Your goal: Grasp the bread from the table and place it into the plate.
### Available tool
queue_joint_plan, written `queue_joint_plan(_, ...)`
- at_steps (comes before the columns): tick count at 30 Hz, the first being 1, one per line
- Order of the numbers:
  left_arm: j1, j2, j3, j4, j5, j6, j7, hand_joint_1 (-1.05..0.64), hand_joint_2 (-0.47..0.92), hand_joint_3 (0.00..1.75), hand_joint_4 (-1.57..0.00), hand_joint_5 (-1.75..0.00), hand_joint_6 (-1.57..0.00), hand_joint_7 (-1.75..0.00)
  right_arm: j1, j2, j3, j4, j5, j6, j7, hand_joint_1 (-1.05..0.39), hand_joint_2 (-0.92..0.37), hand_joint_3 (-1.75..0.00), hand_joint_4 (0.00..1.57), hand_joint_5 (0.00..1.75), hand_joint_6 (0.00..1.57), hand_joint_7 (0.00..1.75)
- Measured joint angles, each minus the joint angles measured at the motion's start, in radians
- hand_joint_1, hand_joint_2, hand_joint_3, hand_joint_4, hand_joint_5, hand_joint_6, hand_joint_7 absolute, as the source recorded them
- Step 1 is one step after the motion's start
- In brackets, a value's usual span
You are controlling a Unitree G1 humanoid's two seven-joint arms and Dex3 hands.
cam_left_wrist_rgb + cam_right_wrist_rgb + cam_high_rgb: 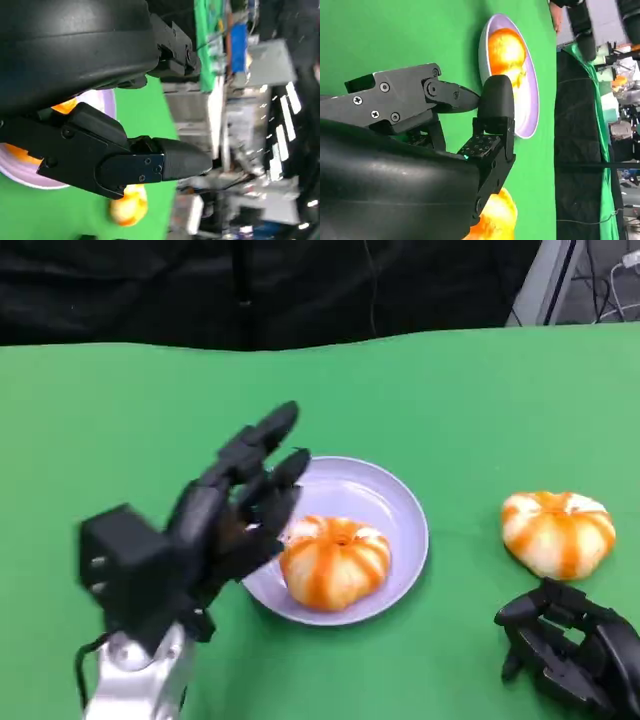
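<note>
The left hand (235,510) floats over the plate's (400,502) left edge, fingers (262,435) spread, holding nothing. The right hand (570,650) rests with fingers curled.

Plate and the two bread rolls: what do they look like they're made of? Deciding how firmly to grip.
The plate looks like smooth lavender plastic, possibly glazed ceramic; its rim is thin with a soft sheen. The bread on the plate and the bread on the table look glossy, with painted-looking orange stripes, so likely plastic or foam replicas rather than real bread, though I cannot be sure. The tablecloth looks like matte green fabric.
</note>
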State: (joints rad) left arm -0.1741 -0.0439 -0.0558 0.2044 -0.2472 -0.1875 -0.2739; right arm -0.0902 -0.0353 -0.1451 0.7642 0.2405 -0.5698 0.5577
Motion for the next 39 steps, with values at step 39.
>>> queue_joint_plan(39,0.269,0.055,0.342,0.069,-0.279,-0.021,-0.291,-0.67,0.92,0.36,-0.78,-0.03,-0.63,-0.02,-0.017,-0.007,-0.012,0.034,0.01,-0.002,0.02,-0.24,-0.92,-0.49,0.61,1.74,0.72,1.11)
